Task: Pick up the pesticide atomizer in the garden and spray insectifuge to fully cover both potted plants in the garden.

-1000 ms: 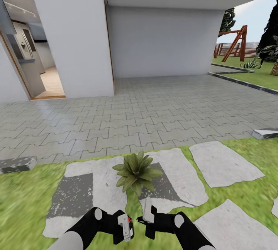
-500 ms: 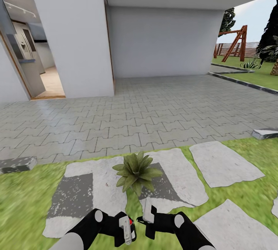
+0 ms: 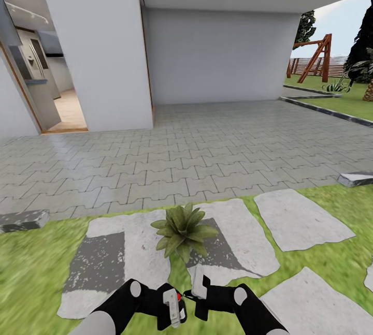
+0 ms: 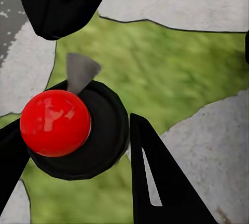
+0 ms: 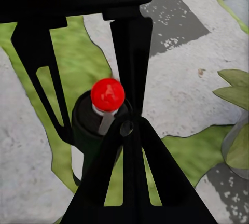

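Grippers are meeting low over the lawn point(image 3: 31, 267) at the near edge of the head view. The left gripper point(image 3: 175, 308) is closing around the pesticide atomizer point(image 5: 106, 111), a black bottle with a red ball top; in the left wrist view that red ball point(image 4: 55, 123) is sitting between the black fingers point(image 4: 155, 177). Just beyond them, one potted plant point(image 3: 182, 229) is standing on pale stepping stones point(image 3: 303, 218). Farther off, grey paving point(image 3: 207, 148) is running to the white house wall point(image 3: 217, 55), with a wooden swing frame point(image 3: 315, 58) rising at the far right.
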You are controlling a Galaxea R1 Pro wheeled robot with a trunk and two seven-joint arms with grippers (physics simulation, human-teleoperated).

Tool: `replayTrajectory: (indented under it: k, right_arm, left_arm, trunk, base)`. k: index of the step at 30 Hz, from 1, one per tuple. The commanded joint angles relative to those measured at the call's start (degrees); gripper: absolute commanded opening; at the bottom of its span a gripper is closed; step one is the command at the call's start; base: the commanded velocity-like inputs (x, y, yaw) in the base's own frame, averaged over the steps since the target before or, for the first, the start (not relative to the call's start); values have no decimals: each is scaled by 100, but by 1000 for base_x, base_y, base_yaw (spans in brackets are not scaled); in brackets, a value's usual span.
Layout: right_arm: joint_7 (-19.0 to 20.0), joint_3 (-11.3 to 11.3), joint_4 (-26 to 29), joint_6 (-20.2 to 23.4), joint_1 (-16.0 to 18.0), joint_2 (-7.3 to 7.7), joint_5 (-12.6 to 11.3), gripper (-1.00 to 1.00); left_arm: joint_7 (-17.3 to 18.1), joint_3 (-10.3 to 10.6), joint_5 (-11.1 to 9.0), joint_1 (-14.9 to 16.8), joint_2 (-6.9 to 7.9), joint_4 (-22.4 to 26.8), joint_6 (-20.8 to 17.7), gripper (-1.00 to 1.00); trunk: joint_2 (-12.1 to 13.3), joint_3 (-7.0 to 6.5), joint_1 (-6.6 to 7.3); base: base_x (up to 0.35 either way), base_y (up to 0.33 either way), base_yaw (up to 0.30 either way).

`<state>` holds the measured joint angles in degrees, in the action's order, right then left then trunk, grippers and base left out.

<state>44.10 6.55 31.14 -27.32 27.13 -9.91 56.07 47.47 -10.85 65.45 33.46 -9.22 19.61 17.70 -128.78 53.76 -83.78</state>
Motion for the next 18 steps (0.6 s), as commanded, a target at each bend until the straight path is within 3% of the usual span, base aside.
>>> replayTrajectory:
  k: [1, 11, 18]
  right_arm:
    - [37, 48, 6, -23, 3, -9, 36, -100]
    - [37, 48, 6, -22, 3, -9, 36, -100]
    - [37, 48, 6, -24, 3, -9, 36, -100]
  left_arm:
    - [25, -49, 45, 2, -12, 7, 23, -100]
    - [22, -49, 39, 6, -39, 7, 43, -100]
    - [24, -49, -142, 3, -44, 7, 221, -100]
  trunk:
    - [-2, 6, 1]
    - [-2, 6, 1]
    - [-2, 6, 1]
  base:
    - [0, 0, 0]
    - [0, 0, 0]
    - [0, 0, 0]
